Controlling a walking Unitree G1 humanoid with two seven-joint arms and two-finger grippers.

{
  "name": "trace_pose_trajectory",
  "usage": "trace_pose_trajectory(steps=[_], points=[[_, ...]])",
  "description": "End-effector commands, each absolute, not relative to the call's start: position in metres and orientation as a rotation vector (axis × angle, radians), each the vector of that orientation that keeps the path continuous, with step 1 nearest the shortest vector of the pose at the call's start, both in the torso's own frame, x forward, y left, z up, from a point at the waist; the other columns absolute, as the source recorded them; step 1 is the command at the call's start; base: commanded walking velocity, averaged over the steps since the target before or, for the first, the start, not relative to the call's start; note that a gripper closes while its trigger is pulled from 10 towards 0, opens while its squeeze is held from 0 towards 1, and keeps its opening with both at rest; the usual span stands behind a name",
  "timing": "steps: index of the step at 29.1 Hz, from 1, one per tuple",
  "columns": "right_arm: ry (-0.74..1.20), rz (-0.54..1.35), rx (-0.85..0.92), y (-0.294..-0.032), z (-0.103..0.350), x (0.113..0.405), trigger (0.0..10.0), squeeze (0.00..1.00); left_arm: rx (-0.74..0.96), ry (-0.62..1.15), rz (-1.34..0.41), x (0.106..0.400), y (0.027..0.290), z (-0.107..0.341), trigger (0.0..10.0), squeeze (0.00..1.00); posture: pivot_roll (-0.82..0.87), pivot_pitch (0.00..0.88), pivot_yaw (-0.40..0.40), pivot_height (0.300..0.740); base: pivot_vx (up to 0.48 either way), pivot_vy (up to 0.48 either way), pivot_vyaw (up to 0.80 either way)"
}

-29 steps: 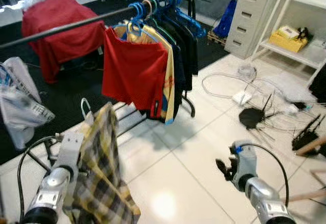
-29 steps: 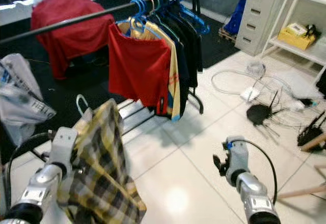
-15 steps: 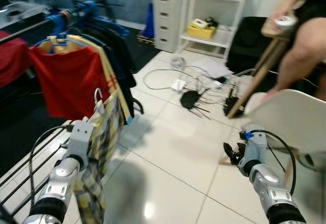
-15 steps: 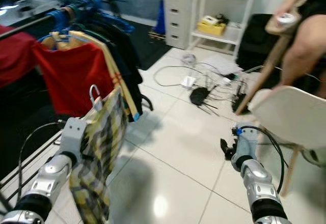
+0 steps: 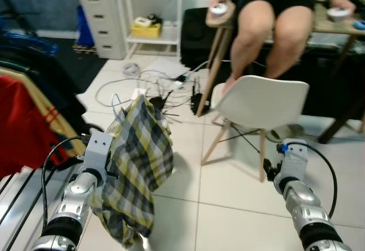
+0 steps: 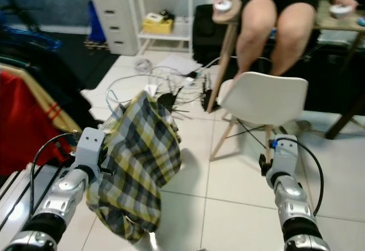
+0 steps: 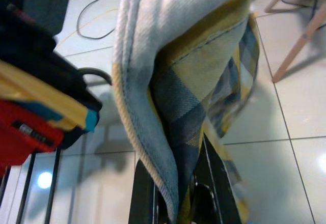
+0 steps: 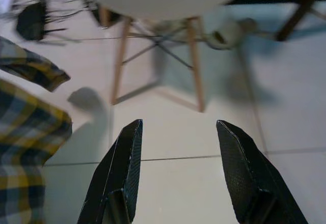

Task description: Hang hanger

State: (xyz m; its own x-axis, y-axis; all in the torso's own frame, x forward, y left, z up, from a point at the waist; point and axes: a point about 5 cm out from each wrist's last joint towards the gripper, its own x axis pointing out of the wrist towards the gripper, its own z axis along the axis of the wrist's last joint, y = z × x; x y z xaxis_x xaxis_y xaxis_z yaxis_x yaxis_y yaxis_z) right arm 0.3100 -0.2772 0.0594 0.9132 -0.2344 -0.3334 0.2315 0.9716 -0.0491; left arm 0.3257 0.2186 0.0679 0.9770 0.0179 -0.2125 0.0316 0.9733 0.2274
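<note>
Your left gripper is raised in front of you, its black fingers pinched on the yellow-and-grey plaid shirt. The shirt drapes down from the gripper over the white tiled floor. A thin white hanger hook pokes up just beside the top of the shirt, so the hanger sits inside the garment, away from the rack.

At your far left you see a red garment and a yellow-edged one hanging, with black rack bars low beneath them.

Your right gripper hovers low over the tiles, fingers spread apart and holding nothing. It points toward a white moulded chair with slanted wooden legs, which stands near it.

Behind the chair a person sits at a light wooden table, bare knees forward, a hand on a white controller. A tangle of cables and black devices lies on the floor, and a grey drawer cabinet stands next to a white shelf unit.
</note>
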Motion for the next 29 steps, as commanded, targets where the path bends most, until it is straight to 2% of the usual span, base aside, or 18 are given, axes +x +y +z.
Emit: trace_pose_trajectory(steps=[1,9,19,29], points=[[0.346,-0.279,-0.011,-0.282,0.059,0.309,10.0,0.0,0.243,0.191,0.003,0.326,0.221,0.071,10.0,0.0,-0.09,0.102,0.065,0.74,0.0,0.0,-0.79],[0.327,-0.409,-0.015,-0.296,0.066,0.308,10.0,0.0,0.242,0.181,-0.007,0.326,0.217,0.072,10.0,0.0,-0.09,0.103,0.069,0.74,0.0,0.0,-0.79],[0.409,-0.651,-0.099,-0.333,0.065,0.288,10.0,0.0,0.247,0.17,-0.019,0.327,0.213,0.073,10.0,0.0,-0.09,0.106,0.067,0.74,0.0,0.0,-0.78],[0.414,-0.725,-0.112,-0.343,0.067,0.284,10.0,0.0,0.245,0.167,-0.035,0.327,0.207,0.072,10.0,0.0,-0.1,0.108,0.064,0.74,0.0,0.0,-0.77]])
